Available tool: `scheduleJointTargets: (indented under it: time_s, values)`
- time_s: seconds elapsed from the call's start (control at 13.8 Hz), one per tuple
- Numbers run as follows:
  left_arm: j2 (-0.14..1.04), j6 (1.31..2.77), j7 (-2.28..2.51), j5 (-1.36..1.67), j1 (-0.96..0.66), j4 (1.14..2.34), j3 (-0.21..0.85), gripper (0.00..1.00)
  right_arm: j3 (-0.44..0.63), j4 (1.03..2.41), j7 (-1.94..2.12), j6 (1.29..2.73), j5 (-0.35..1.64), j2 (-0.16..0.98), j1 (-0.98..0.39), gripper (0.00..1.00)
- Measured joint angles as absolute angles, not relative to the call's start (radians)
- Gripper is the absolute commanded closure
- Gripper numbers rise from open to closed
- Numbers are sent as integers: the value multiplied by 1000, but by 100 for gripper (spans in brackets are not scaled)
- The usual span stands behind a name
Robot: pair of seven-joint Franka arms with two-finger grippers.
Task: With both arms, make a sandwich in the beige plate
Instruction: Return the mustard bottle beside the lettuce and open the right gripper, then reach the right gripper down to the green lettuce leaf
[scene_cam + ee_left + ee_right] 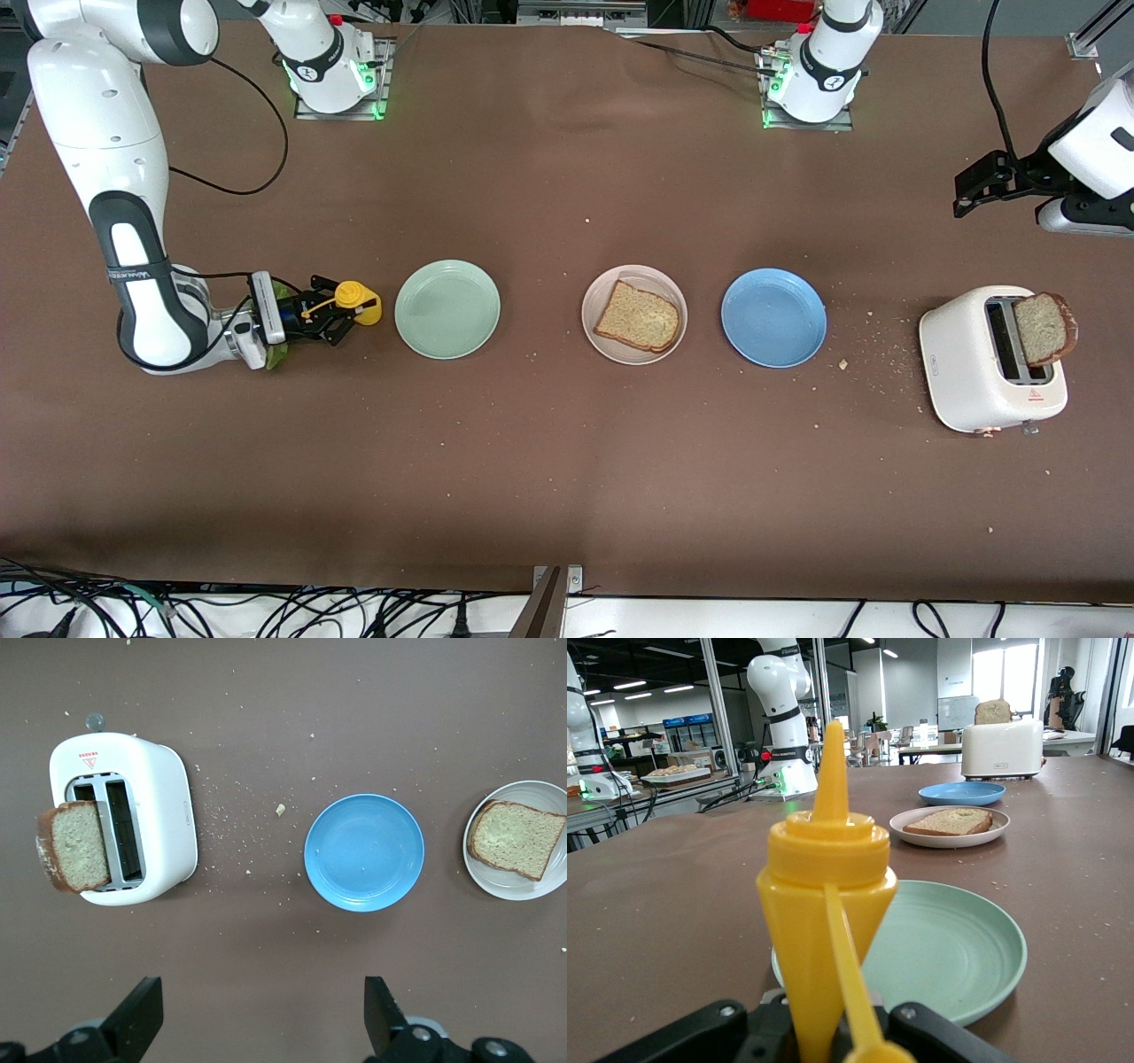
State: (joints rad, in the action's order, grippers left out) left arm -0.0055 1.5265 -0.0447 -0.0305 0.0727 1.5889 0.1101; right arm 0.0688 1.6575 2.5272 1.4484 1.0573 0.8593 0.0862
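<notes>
right tool [341, 312] sitting low at the right arm's end of the table [567, 461], fingers lying around a yellow squeeze bottle [354, 302]; the right wrist view is showing the bottle [824, 921] upright between the black fingers [682, 1032], its pointed nozzle up and a loose yellow cap strap hanging down its front. whether the fingers are actually pressing the bottle, cannot tell. a bit of green is showing under the right wrist [276, 354], too hidden to name.

mint-green plate [447, 309] lying just beside the bottle, toward the table's middle, nothing on it. next along the row, apart from it, the beige plate [607, 341] is carrying one slice of speckled brown bread [638, 317], lying flat, darker crust along its edges. only this single slice is on the plate. blue plate [773, 317] resting close beside the beige one, bare.

crumbs [873, 350] scattering across the table between the blue plate and a white toaster [966, 363] at the left arm's end. a second slice of bread [1044, 328] is standing up out of one toaster slot, leaning a little.

left tool [261, 1023] hanging in the air over the table near the toaster, fingers spread wide, holding nothing; left arm waiting.
</notes>
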Motion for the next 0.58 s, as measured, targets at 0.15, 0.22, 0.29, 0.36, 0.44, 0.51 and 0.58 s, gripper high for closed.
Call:
scheduleJointTargets:
  time_s: [0.15,0.22,0.29,0.36,0.44,0.51,0.58]
  values:
    - [-5,1527,-45,-31,73,1589,110,0,70,1656,2525,1450,1059,860,98,0]
    - [-5,1527,-45,-31,73,1589,110,0,72,1653,2521,1454,1060,859,103,0]
    - [-5,1527,-45,-31,73,1589,110,0,80,1646,2514,1464,1056,857,105,0]
    - [-5,1527,-45,-31,73,1589,110,0,88,1634,2496,1478,1040,853,108,0]
    - [-5,1527,-45,-31,73,1589,110,0,93,1619,2459,1488,1009,847,110,0]
    - [-5,1527,-45,-31,73,1589,110,0,95,1603,2409,1494,969,838,112,0]
    - [-5,1527,-45,-31,73,1589,110,0,96,1586,2348,1509,918,820,113,0]
